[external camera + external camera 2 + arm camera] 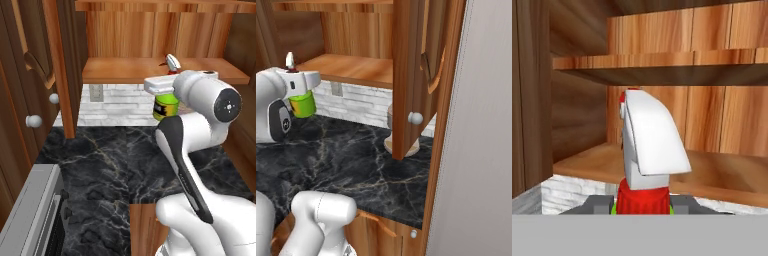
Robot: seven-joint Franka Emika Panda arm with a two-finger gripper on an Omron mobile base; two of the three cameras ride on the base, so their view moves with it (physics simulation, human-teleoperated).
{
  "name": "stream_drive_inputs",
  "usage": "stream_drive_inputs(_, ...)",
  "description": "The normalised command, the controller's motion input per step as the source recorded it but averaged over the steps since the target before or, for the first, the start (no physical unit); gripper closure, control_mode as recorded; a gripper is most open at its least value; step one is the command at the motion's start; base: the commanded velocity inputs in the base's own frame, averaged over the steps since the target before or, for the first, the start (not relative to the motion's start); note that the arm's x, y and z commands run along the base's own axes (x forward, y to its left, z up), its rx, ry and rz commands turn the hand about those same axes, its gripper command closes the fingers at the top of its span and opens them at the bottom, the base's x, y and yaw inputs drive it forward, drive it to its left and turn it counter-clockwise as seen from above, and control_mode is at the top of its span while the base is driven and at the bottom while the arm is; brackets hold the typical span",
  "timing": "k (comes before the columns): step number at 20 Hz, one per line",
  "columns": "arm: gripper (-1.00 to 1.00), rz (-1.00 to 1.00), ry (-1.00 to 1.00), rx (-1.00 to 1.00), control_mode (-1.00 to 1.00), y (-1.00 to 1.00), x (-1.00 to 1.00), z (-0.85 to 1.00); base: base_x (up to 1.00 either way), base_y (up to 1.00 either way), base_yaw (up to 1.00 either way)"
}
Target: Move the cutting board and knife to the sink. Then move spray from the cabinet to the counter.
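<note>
spray [165, 106]: small green bottle, white trigger nozzle, red collar, black-and-white label; upright, in the air just in front of the shelf edge, above the counter
cabinet [150, 70]: reddish-brown wood, vertical-plank back, plain shelf, door open, round white knobs
counter [110, 170]: black marble, pale veins, below the cabinet

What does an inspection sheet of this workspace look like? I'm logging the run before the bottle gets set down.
Surface: counter, black marble, bare in front of the arm.
Job's things: spray off the shelf, held above the counter in front of the open cabinet.
Clutter: a round object on the counter, largely hidden behind the cabinet door.
Gripper: gripper shut on spray, below its nozzle.
Cables: nothing seen.
Surroundings: white brick backsplash with an outlet; toaster oven to the left.
</note>
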Motion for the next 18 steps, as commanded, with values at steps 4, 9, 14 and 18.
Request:
stream_drive_inputs(4,1.00,-0.01,0.04,0.00,-1.00,-0.24,-0.28,-0.42,0.00,0.00,0.00)
stream_drive_inputs(9,1.00,-0.02,0.02,0.00,-1.00,-0.14,-0.18,-0.50,0.00,0.00,0.00)
stream_drive_inputs(14,1.00,-0.02,0.00,0.00,-1.00,-0.05,-0.03,-0.48,0.00,0.00,0.00)
stream_drive_inputs(18,1.00,-0.06,0.00,0.00,-1.00,0.00,0.00,-0.44,0.00,0.00,0.00)
